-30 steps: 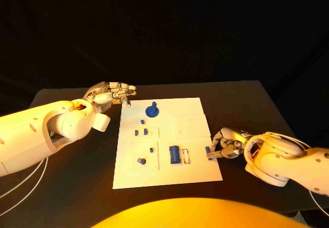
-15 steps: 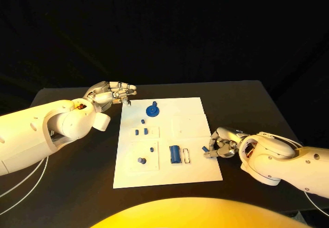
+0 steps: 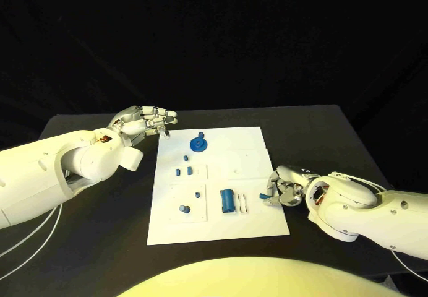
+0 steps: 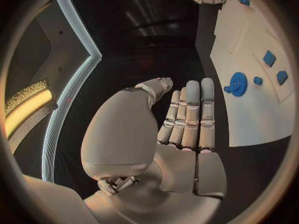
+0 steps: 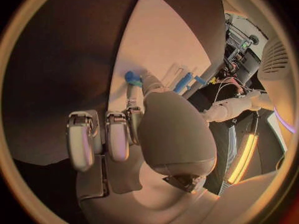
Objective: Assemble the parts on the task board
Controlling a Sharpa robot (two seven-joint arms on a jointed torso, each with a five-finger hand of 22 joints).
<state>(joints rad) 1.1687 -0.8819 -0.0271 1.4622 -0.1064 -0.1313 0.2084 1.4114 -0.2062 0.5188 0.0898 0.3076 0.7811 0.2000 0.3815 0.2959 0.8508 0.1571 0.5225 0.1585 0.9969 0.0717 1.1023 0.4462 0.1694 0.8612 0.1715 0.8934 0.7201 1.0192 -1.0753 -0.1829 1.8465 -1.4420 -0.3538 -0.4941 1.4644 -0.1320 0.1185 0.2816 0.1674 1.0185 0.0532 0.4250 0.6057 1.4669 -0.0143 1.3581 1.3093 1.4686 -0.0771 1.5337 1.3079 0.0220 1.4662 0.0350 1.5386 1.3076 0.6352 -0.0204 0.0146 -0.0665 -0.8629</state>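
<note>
The white task board (image 3: 221, 228) lies in the middle of the black table. On it are a blue gear (image 3: 198, 145), a long blue block (image 3: 228, 200) and several small blue parts (image 3: 184, 172). My right hand (image 3: 287, 187) hovers over the board's right edge and pinches a small blue part (image 3: 266, 197) between thumb and finger; the right wrist view shows that part (image 5: 132, 77) at the fingertips over the board (image 5: 163, 40). My left hand (image 3: 143, 121) hovers off the board's far left corner, fingers stretched out and holding nothing (image 4: 187, 119). The left wrist view shows the gear (image 4: 238, 83) beside that hand.
Black table (image 3: 98, 247) surrounds the board on all sides. A narrow white slot (image 3: 242, 203) sits just right of the long blue block. A small round blue part (image 3: 185, 209) stands in the near left square of the board.
My right hand has shifted a little to the left with the small blue part, closer over the board's right edge. The left hand has stayed still.
</note>
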